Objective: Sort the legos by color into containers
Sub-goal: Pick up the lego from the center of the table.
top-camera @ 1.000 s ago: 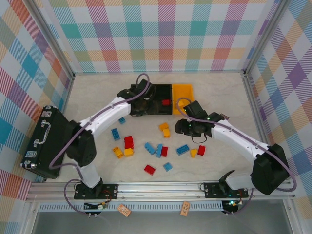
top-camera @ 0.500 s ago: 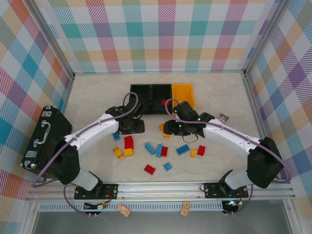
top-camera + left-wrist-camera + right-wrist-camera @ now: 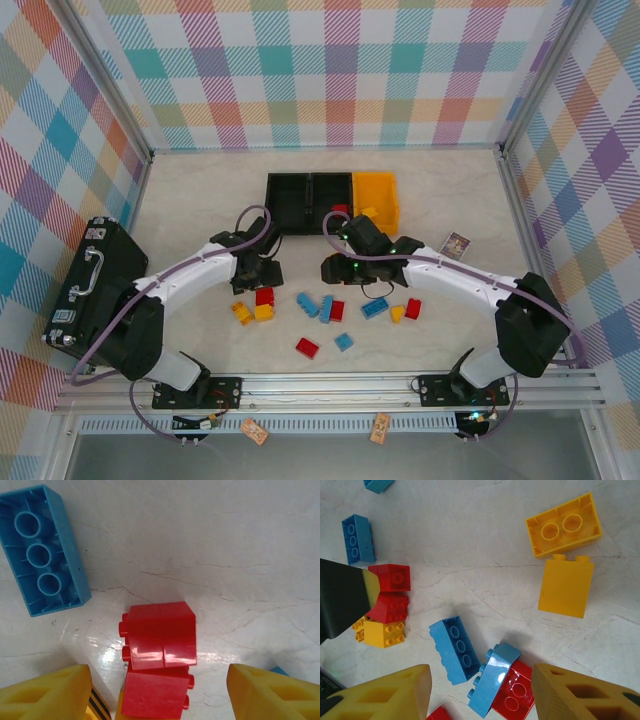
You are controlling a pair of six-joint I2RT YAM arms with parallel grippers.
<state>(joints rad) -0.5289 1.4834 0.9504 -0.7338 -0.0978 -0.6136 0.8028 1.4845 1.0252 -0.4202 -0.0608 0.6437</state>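
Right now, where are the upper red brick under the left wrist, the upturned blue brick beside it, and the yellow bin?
upper red brick (image 3: 160, 635), left wrist view, centre of its facing side.
blue brick (image 3: 39, 555), left wrist view, middle tube of its underside.
yellow bin (image 3: 375, 177), top external view, far rim.

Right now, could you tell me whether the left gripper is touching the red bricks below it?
Apart. The left wrist view shows bare table between each yellow fingertip of the left gripper and the red bricks lying between them.
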